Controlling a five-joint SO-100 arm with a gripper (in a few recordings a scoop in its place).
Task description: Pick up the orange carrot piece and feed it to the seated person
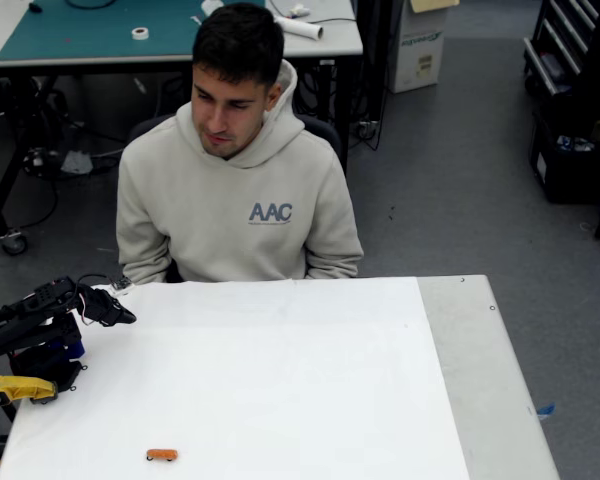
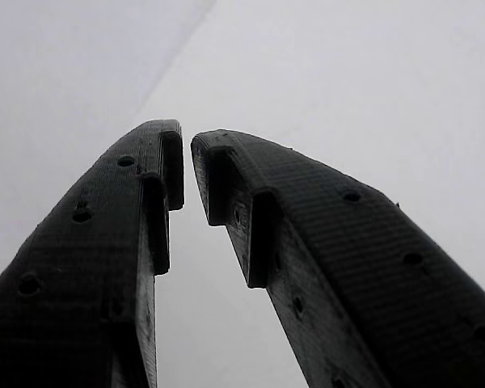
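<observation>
Resting folded at the table's [image 1: 450, 400] left edge in the fixed view, the arm is seen with its gripper [image 1: 128, 318] empty and its tips nearly pressed together, only a sliver of gap being shown in the wrist view [image 2: 187, 174]. Nothing is pinched. The orange carrot piece [image 1: 161, 455] is found lying flat near the front edge, well apart, its long axis running left-to-right. The seated person [image 1: 238, 190] is placed behind the far edge, presumably within feeding reach.
</observation>
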